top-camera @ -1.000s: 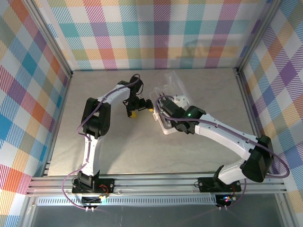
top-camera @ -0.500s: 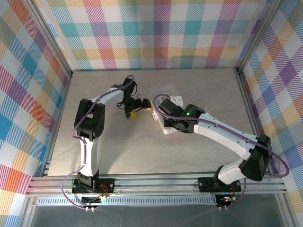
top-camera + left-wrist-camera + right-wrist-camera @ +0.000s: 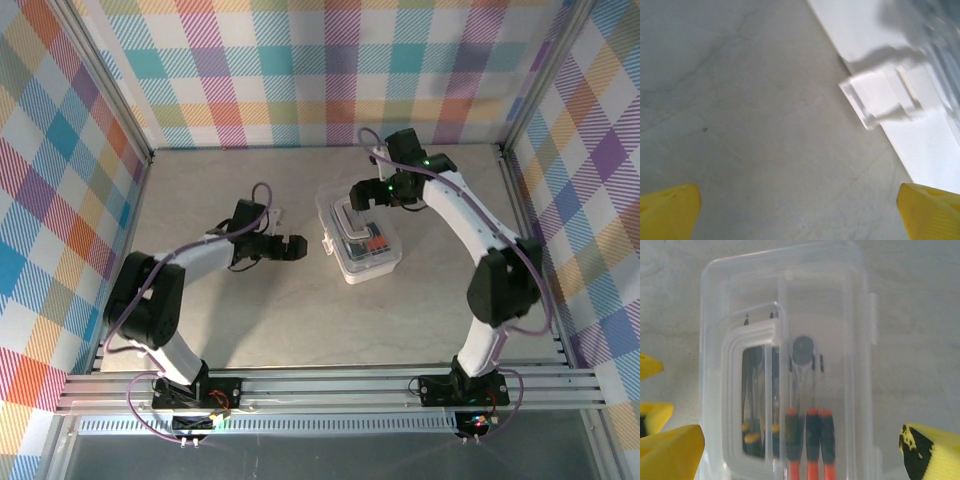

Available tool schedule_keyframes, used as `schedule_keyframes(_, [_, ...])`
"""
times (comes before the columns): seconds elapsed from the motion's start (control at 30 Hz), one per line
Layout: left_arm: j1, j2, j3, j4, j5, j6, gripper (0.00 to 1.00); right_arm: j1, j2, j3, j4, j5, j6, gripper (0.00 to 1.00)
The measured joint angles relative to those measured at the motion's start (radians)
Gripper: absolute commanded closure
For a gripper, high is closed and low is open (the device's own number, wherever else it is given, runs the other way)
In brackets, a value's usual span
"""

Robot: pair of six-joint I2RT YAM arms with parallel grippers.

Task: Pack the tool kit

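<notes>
Release at tabletop centre: let the lid [image 3: 815, 285] fall shut on the tool case [image 3: 372, 271], red-and-black-handled tools [image 3: 810, 437] inside; drew the right gripper [image 3: 357, 197] toward the far edge, jaws sprung apart; held the left gripper [image 3: 297, 247] just beside, jaws wide; looked packed, latch unconfirmed.

arms [image 3: 462, 215] white+black | cables [image 3: 262, 186] purple | claw pads [image 3: 667, 210] yellow
</notes>
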Motion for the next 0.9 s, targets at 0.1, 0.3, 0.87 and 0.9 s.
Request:
schedule_keyframes(0.1, [-0.087, -0.069, -0.075, 0.064, -0.066, 0.098, 0.0, -0.015, 0.117, 0.067, -0.013, -0.048, -0.063, 0.01])
schedule_keyframes(0.3, [-0.182, -0.053, -0.136, 0.165, -0.164, 0.186, 0.0, -0.027, 0.214, 0.09, -0.025, -0.088, -0.127, 0.01])
schedule_keyframes(0.87, [-0.266, 0.227, -0.062, 0.448, -0.365, 0.224, 0.0, -0.04, 0.195, 0.039, 0.017, -0.143, -0.171, 0.01])
schedule_keyframes(0.9, [-0.266, 0.243, -0.044, 0.448, -0.374, 0.225, 0.0, -0.04, 0.195, 0.039, 0.017, -0.143, -0.171, 0.01])
